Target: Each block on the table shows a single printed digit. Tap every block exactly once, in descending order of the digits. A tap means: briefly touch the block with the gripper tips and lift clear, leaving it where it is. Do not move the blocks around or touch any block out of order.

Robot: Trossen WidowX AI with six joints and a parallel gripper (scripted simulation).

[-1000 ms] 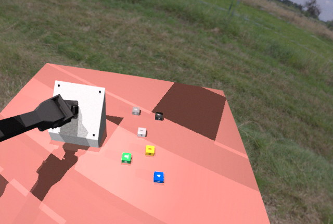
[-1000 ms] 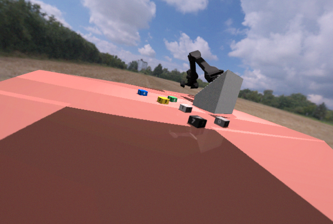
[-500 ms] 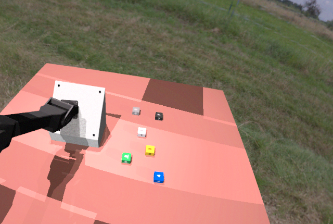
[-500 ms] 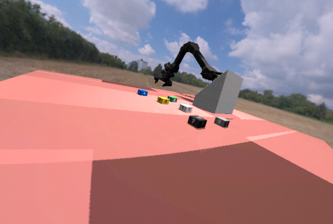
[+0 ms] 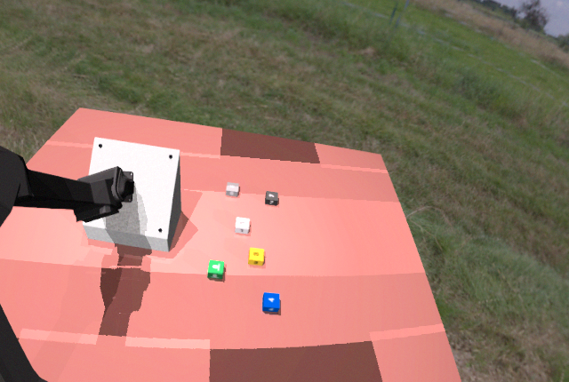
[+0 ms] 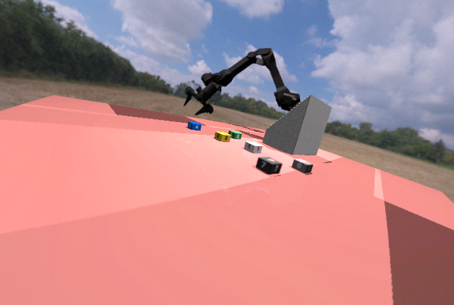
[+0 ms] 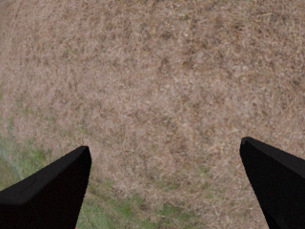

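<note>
A black block point(image 5: 271, 198) point(image 6: 268, 165) shows 7. A blue block point(image 5: 271, 302) point(image 6: 194, 125) shows 4. A yellow block point(image 5: 256, 256) point(image 6: 222, 136) shows 3. A white block point(image 5: 242, 225) point(image 6: 253, 147) seems to show 1. A grey block point(image 5: 232, 189) point(image 6: 302, 165) shows 0. A green block point(image 5: 215, 269) point(image 6: 235, 135) has a digit too small to read surely. My gripper point(image 6: 190, 110) point(image 7: 167, 151) is open and empty, raised above table height and away from the blocks. The top view does not show its fingertips.
The arm's base stands on a grey wedge point(image 5: 138, 185) point(image 6: 311, 129) beside the blocks. The pink table point(image 5: 344, 240) point(image 6: 146, 250) has dark patches and pale stripes. The wrist view shows only the fingers and grassy ground, with no block.
</note>
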